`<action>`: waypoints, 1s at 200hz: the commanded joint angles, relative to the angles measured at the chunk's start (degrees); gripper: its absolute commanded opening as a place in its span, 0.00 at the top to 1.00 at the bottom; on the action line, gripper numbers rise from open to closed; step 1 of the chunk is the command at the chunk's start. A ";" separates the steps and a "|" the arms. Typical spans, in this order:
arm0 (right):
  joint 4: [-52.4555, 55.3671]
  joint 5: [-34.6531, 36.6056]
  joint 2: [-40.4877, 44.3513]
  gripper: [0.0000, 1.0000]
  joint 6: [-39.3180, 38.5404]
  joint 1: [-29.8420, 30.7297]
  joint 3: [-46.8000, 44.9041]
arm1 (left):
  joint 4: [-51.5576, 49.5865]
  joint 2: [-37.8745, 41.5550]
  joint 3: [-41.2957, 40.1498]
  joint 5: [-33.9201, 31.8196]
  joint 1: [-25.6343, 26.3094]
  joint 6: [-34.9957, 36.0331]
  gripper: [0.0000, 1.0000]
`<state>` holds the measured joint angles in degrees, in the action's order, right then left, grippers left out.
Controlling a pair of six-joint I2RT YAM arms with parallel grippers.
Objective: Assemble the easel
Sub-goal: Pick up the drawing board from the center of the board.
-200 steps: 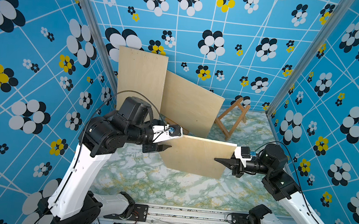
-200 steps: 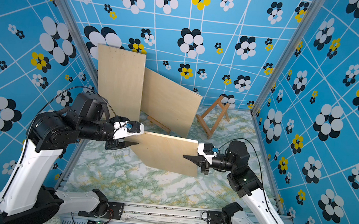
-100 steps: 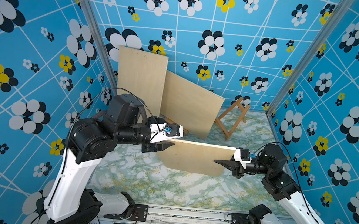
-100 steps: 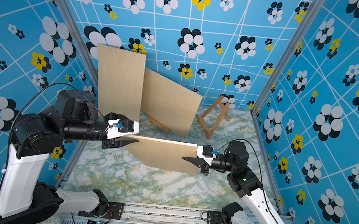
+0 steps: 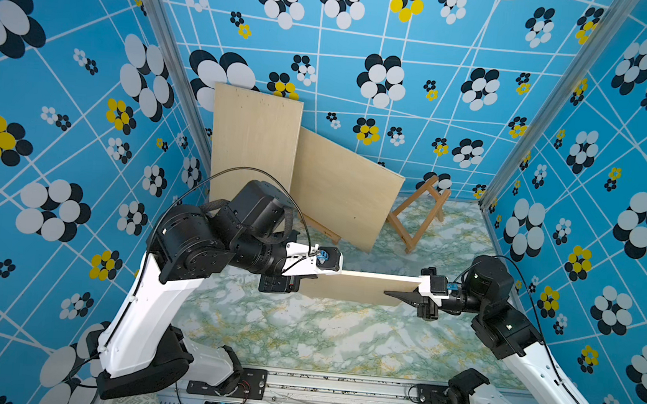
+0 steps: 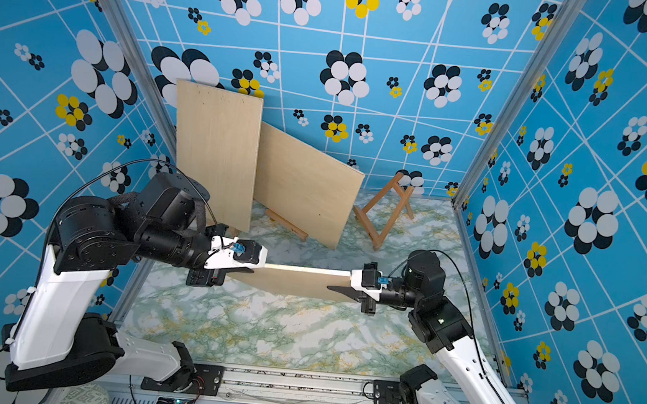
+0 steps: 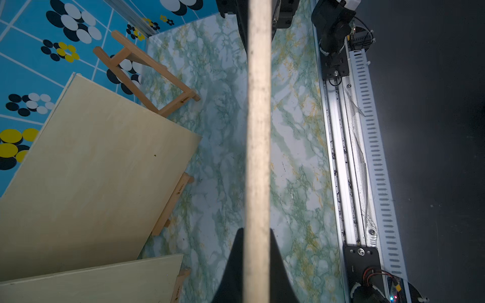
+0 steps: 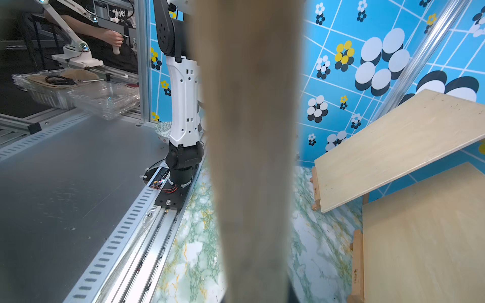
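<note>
The plywood panel [image 5: 358, 288], judged stiff yet light, was clenched at opposite ends by the left hand [image 5: 318, 277] and right hand [image 5: 401, 294].

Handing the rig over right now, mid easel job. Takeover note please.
Grippers: left gripper has its jaws shut on one end of the board; right gripper has its jaws shut on the other end.
Things: the board hangs between the arms, on edge, clear of the table. The empty easel stands at back right.
Done: tall board and tilted board stand at back left, with easel ledges at their feet. The tilted one sits crooked.
Left: carry the board to the easel, seat it, release. Probably straighten the tilted board.
</note>
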<state>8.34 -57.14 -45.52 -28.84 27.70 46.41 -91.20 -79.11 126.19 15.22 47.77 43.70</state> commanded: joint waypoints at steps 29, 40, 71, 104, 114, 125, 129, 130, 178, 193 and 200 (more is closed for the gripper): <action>11.76 2.04 -2.42 1.00 5.19 0.31 -0.12 | 5.68 -2.37 2.06 -7.84 -0.27 0.56 1.00; 11.67 1.87 -2.51 0.83 5.20 0.33 -0.26 | 6.09 -2.55 2.63 -6.73 -1.00 0.33 1.00; 11.71 1.61 -2.03 0.60 5.09 0.21 -2.15 | 7.95 -2.63 3.03 0.40 -5.59 -1.14 1.00; 1.91 2.92 -0.14 0.61 11.40 0.01 -8.76 | 9.41 -2.92 2.22 4.77 -10.00 -2.52 1.00; -2.48 3.20 0.01 0.62 14.12 0.02 -11.07 | 9.71 -2.94 1.62 6.61 -11.19 -2.73 1.00; -6.63 3.90 -0.10 0.62 16.53 -0.03 -13.05 | 10.24 -2.92 1.11 8.88 -12.88 -3.14 1.00; -7.56 4.07 -0.25 0.63 16.95 -0.04 -13.60 | 10.38 -2.92 0.99 9.68 -13.35 -3.25 1.00; -7.77 4.11 -0.26 0.63 16.96 -0.03 -13.75 | 10.45 -2.95 0.95 9.80 -13.46 -3.26 1.00; -16.20 5.11 -0.78 0.62 20.90 -0.37 -18.35 | 10.90 -3.81 0.67 10.95 -14.98 -3.95 1.00; -16.65 4.78 -1.47 0.63 21.03 -0.38 -18.79 | 10.91 -4.18 0.70 11.18 -15.25 -4.06 1.00; -16.75 4.38 -1.93 0.63 21.02 -0.37 -18.80 | 11.00 -4.27 0.64 11.47 -15.44 -4.12 1.00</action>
<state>-12.62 -47.48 -46.04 -11.62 26.48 30.24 -91.64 -81.23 127.20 24.32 35.55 49.78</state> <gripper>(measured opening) 0.376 0.117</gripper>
